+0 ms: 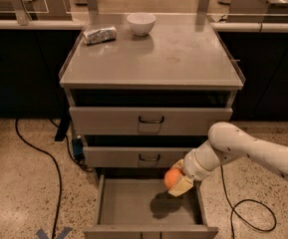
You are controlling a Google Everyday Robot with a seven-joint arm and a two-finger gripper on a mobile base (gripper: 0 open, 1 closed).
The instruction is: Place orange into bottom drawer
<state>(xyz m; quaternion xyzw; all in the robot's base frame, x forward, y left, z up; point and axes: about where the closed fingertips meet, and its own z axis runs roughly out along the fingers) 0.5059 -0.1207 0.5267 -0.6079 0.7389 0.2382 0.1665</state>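
Below the grey cabinet's surface (183, 59), I have the claw (177, 182) clamped on the orange (171, 177), hanging just over the open bottom drawer (128, 203), toward two o'clock of its floor.

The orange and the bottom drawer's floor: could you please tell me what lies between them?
Nothing: in the camera view the gripper holds the orange above the open bottom drawer, with only its shadow beneath.

Readable text: none — no words, brands or numbers legible.
Gripper (177, 182): over the open bottom drawer (133, 203), clasping the orange (171, 177) — no marking readable on it.
Silver packet (99, 34) on the bench (183, 59): nothing readable.
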